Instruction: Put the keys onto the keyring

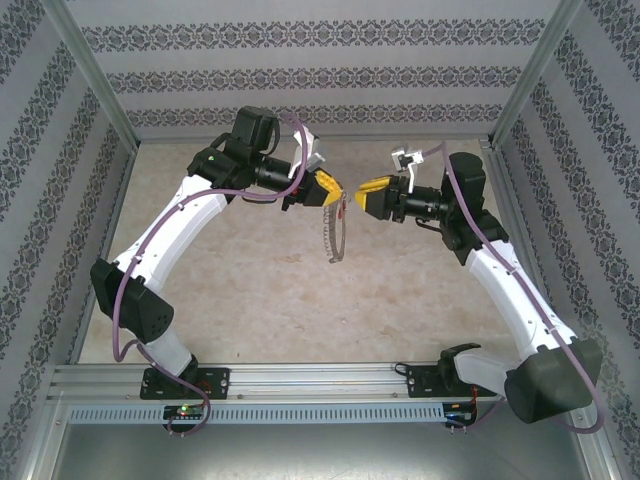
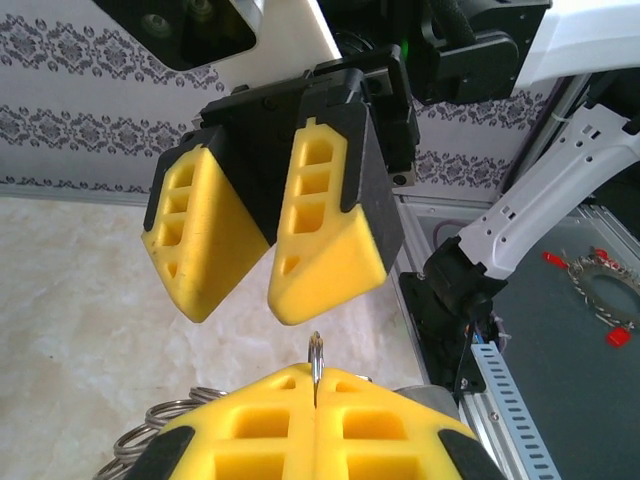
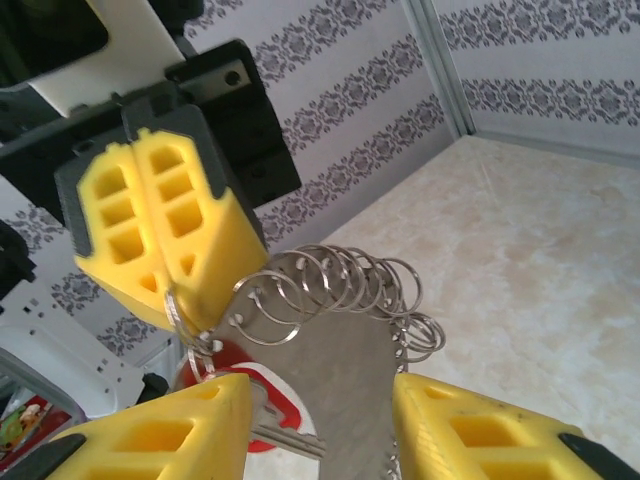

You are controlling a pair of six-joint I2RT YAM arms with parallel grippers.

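Closest to the right wrist lens, my right pincer [image 3: 318,405] sits along the bottom edge with its two yellow fingers [image 3: 170,435] well apart. Just beside the lower-left finger is the key [image 3: 240,368], its red head showing and its grey blade pointing toward the lower right. I cannot tell whether that finger touches it. Above it, in the upper left of that frame, my left pincer [image 3: 180,290] has its fingers pressed together, clamped on the thin wire of the keyring [image 3: 340,285]. The small silvery rings fan out in an arc toward centre right.

From the left wrist, the left pincer [image 2: 315,425] sits shut at bottom centre, with a bit of keyring [image 2: 316,355] wire poking up from the seam. The right pincer [image 2: 250,312] faces it from upper centre, fingers spread.

From the top, the left pincer [image 1: 322,188] and right pincer [image 1: 368,190] nearly meet tip to tip above the frame's centre. The keyring [image 1: 335,235] hangs below the left one, over the pale tabletop [image 1: 260,295].
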